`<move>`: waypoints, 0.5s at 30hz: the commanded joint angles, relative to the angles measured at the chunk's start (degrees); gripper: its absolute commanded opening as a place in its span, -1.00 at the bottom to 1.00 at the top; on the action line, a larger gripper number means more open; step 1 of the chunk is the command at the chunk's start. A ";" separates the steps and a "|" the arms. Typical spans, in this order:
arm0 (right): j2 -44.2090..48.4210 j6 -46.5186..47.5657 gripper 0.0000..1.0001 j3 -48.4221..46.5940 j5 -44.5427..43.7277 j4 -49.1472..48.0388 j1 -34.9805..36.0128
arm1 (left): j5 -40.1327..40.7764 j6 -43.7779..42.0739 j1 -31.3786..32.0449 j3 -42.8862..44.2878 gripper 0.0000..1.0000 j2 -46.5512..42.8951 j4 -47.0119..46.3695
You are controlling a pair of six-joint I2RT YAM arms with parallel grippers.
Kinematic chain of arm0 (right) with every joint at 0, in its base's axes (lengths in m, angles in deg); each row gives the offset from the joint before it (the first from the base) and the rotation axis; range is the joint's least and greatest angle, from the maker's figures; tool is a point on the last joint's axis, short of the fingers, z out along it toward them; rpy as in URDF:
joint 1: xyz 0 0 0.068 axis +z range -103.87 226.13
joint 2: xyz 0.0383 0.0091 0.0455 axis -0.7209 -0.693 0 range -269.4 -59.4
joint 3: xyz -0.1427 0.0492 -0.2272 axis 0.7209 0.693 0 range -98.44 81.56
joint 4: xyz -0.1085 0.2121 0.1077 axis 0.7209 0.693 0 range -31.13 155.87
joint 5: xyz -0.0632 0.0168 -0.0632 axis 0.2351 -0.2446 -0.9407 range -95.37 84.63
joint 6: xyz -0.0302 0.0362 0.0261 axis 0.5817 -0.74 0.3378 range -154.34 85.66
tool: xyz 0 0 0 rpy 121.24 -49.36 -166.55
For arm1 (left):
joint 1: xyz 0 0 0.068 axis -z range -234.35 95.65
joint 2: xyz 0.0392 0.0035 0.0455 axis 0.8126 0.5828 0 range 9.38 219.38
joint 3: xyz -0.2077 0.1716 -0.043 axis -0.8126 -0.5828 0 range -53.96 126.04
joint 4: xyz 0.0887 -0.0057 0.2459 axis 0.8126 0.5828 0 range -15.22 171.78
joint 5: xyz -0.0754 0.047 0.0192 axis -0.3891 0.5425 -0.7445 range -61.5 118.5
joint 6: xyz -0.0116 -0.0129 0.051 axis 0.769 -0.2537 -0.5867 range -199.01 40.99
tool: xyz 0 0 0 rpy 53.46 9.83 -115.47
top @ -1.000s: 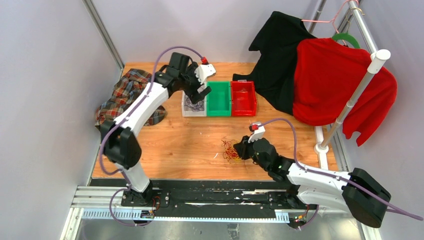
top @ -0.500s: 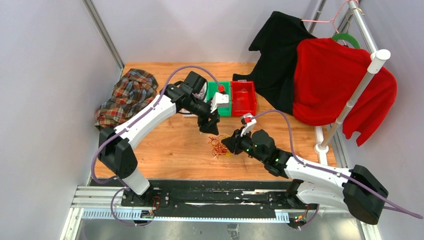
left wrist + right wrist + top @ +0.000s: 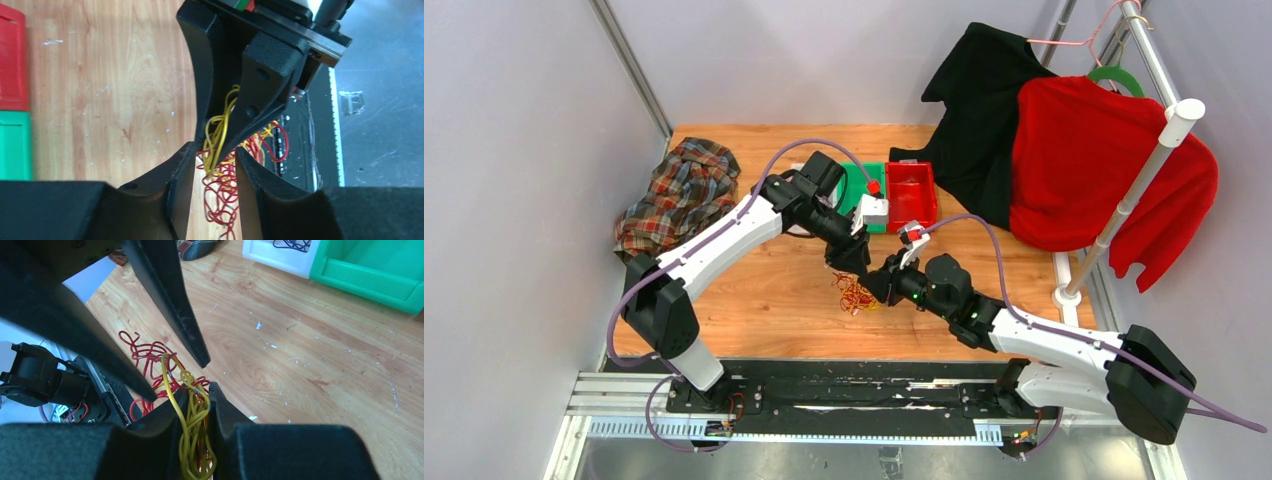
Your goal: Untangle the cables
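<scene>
– Grey walls box in an orange-brown wooden worktop [image 3: 764,290]; what sits on it?
– Near the middle, a small tangle of thin yellow and red cables [image 3: 854,294]. Both arms meet over it: the left arm [image 3: 724,232] reaches in from the far left, the right arm [image 3: 1034,340] from the near right.
– And the right jaws?
– Clamped on a bunch of the yellow strands [image 3: 194,412]. Their two black fingers [image 3: 225,412] stand almost together with the wire pinched between them.
– The left jaws?
– Apart. Their black fingertips [image 3: 175,175] straddle the same bunch just above the right fingers, with yellow and red loops [image 3: 222,200] in the gap. I cannot tell whether they press on any strand.
– Do the cables lie on the wood?
– Red loops trail down from the grip; whether they touch the wood I cannot tell.
– What else is there?
– Along the far side stands a row of small plastic trays: a white tray [image 3: 277,257] with a dark blue-purple strand [image 3: 292,244] in it, a green tray [image 3: 380,267], then a red tray [image 3: 911,195]. A crumpled plaid cloth [image 3: 679,190] lies at the far left, and a black garment [image 3: 979,100] and a red garment [image 3: 1104,160] hang by a white rack [image 3: 1139,180] on the right
</scene>
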 commanded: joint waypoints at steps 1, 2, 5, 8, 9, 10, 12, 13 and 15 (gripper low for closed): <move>-0.08 0.65 -0.99 -1.59 1.71 -2.18 -0.74 | 3.11 3.11 0.45 -0.29 -0.34 -0.94 -3.55; -0.06 0.59 -0.98 -1.47 1.89 -2.18 -0.74 | 3.81 3.71 0.45 -0.54 -0.45 -1.40 -4.51; 0.39 0.73 -0.99 -0.94 1.97 -1.74 -0.73 | 7.59 6.85 0.45 -0.87 -0.75 -3.06 -7.59; 0.99 0.64 -0.98 0.21 1.26 -1.48 -0.74 | 11.10 9.38 0.45 -0.89 -0.94 -4.11 -9.44; 1.22 0.64 -0.95 0.51 0.76 -1.21 -0.74 | 12.27 10.73 0.45 -0.88 -0.98 -4.31 -9.92; 1.42 0.52 -0.89 0.77 -0.56 -0.62 -0.74 | 13.52 12.46 0.45 -0.93 -0.99 -4.64 -10.28; 2.83 0.23 -0.73 1.30 -3.42 1.01 -0.83 | 14.45 14.46 0.46 -1.29 -0.99 -5.52 -10.28; 3.97 0.01 -0.61 1.88 -5.17 1.85 -0.83 | 14.91 15.39 0.45 -1.54 -0.99 -6.10 -10.15; 6.79 -0.43 -0.42 3.02 -9.18 1.84 -0.83 | 16.43 16.85 0.45 -1.87 -0.99 -7.17 -9.59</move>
